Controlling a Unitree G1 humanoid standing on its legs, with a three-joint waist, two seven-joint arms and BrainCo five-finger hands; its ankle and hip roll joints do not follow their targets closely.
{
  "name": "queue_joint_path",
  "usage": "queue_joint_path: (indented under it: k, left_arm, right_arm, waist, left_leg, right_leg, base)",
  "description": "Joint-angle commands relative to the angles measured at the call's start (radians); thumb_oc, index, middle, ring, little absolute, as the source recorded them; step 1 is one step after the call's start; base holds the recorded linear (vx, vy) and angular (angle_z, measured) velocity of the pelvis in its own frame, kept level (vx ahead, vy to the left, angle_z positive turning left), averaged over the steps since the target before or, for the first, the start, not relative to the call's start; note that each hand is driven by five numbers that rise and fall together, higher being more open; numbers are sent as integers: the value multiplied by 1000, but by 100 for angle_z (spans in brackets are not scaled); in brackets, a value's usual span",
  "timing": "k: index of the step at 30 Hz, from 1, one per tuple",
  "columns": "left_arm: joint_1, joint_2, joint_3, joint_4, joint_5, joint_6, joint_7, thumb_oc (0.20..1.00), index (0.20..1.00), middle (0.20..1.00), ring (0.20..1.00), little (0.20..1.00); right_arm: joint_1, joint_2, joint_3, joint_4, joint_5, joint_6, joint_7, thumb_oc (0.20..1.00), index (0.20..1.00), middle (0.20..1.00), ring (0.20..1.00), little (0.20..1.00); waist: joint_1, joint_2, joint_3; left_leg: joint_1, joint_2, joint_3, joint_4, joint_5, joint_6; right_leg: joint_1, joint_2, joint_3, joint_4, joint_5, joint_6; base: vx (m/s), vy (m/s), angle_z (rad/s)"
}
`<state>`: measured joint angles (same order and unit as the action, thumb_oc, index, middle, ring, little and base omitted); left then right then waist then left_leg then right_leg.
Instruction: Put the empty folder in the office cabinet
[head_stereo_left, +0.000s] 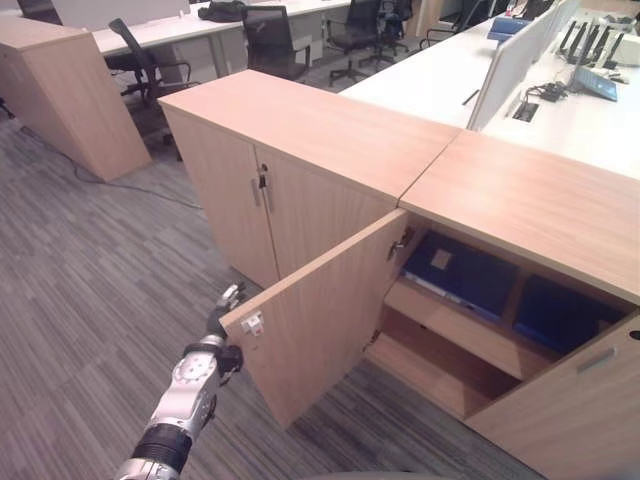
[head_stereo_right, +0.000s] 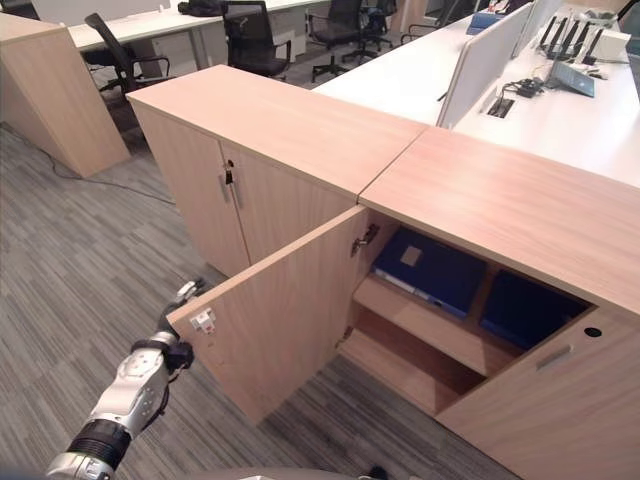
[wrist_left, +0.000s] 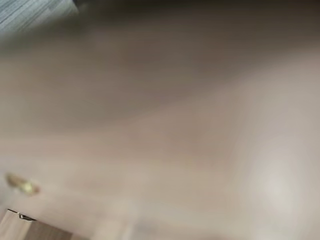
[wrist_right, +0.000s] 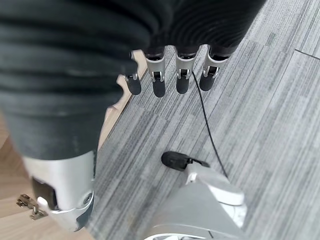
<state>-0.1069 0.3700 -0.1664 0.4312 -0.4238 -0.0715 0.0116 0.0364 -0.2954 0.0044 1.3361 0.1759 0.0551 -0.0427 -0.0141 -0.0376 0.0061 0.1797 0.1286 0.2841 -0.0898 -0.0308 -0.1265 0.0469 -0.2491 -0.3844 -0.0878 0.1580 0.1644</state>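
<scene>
Folder: shelved in cabinet; left hand at door edge, fingers unreadable; right hand fingers relaxed.

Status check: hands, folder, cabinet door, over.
Left hand at outer edge of open cabinet door, fingers hidden. Right hand relaxed, empty, hanging above carpet. Blue folders on cabinet shelf. Nothing blocking opening.

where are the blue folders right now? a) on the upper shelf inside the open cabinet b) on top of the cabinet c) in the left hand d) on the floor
a: the blue folders lie flat on the upper shelf inside the open cabinet, behind its swung-out door.
</scene>
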Motion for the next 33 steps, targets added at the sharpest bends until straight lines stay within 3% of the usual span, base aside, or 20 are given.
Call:
queue_joint_path:
  k: [1, 19, 23, 25, 26, 27, 33]
  left_arm:
    - [-87, -44, -77, -139, -65, -41, -71, 1000, 1000, 1000, 1000, 1000]
    - [29, 13, -365, -500, -278, 30, -281, 1000, 1000, 1000, 1000, 1000]
    - [4, 46, -385, -525, -297, 39, -282, 1000, 1000, 1000, 1000, 1000]
    - [-15, 54, -410, -547, -289, 45, -296, 1000, 1000, 1000, 1000, 1000]
    - [-15, 54, -410, -547, -289, 45, -296, 1000, 1000, 1000, 1000, 1000]
    - [-31, 55, -420, -538, -275, 42, -308, 1000, 1000, 1000, 1000, 1000]
    - [-36, 59, -431, -559, -256, 55, -322, 1000, 1000, 1000, 1000, 1000]
  right_arm:
    - [-68, -5, 21, 41, 7, -9, -11, 1000, 1000, 1000, 1000, 1000]
    - [-109, 42, 83, 22, -9, -18, -5, 1000, 1000, 1000, 1000, 1000]
    - [-99, 41, 181, 61, -197, 14, 26, 1000, 1000, 1000, 1000, 1000]
    - [-89, 50, 308, 126, -411, 46, 94, 1000, 1000, 1000, 1000, 1000]
    - [-89, 50, 308, 126, -412, 45, 94, 1000, 1000, 1000, 1000, 1000]
    - [-31, 38, 353, 152, -516, 38, 119, 1000, 1000, 1000, 1000, 1000]
    - [-42, 32, 388, 125, -597, 71, 158, 1000, 1000, 1000, 1000, 1000]
  waist:
    - [-9, 25, 5]
    - [9, 0, 31]
    - [14, -12, 32]
    - [25, -26, 34]
    - [24, -26, 34]
    - [24, -36, 38]
    - [16, -39, 57]
  left_leg:
    - [-67, -24, -42, 3, -29, 65]
    - [-104, -47, -57, 3, -26, 81]
    - [-110, -58, -60, 3, -25, 87]
    - [-122, -68, -69, 3, -22, 92]
    - [-122, -68, -70, 3, -22, 93]
    - [-133, -82, -82, 3, -22, 99]
    - [-158, -116, -87, 3, -25, 116]
  right_leg:
    - [18, 25, -44, 1, -106, 22]
    - [-8, 4, -42, 1, -76, 37]
    - [-12, -3, -40, 1, -62, 39]
    - [-16, -11, -49, 1, -49, 42]
    - [-16, -11, -49, 1, -49, 42]
    - [-21, -22, -54, 1, -37, 47]
    - [-54, -53, -57, 1, 7, 64]
  base:
    - [0, 0, 0]
    - [-22, 10, 2]
    - [-46, 36, -3]
    - [-48, 33, 0]
    - [-60, 45, 2]
    - [-53, 68, 2]
    - [-55, 102, 9]
